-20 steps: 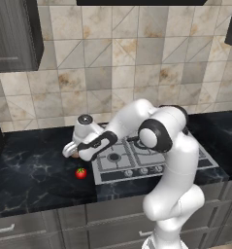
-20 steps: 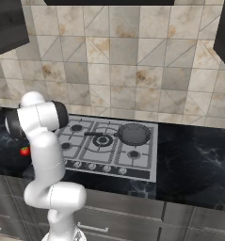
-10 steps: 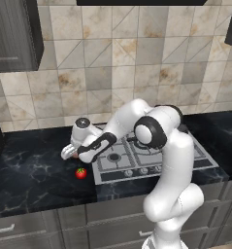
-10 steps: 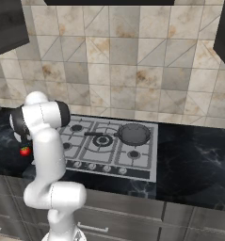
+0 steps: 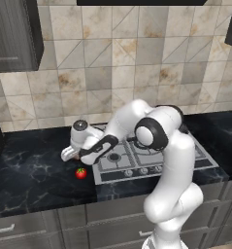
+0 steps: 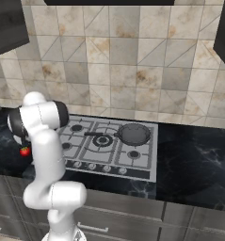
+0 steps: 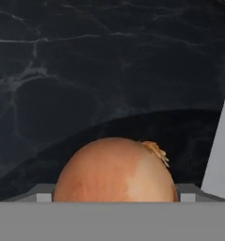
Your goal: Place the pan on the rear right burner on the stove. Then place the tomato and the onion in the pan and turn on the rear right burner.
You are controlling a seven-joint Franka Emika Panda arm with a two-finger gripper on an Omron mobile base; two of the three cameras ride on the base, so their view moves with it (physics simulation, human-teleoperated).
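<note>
Gripper (image 5: 74,154) on the white arm is reaching low over the black marble counter (image 5: 30,170) just left of the stove (image 5: 151,158), its hand tilting down toward the worktop. Seen from the hand camera, the onion (image 7: 115,172) is sitting between the two fingers, its brown-orange skin rising right at the bottom of that view with a dry tuft at its top; whether the jaws are pressing on it or standing free of its sides cannot be told. On the counter just left of the stove's front corner, the tomato (image 5: 80,173) is lying near the hand and in front of it, red and shiny, apart from the gripper. From the right base camera, the pan (image 6: 134,134) is resting on the stove's rear right burner, its thin black handle pointing left across the grates toward the stove's centre, and the tomato (image 6: 24,151) is showing beside the arm, left of the stove (image 6: 144,164). Tiled wall is running behind the stove.
</note>
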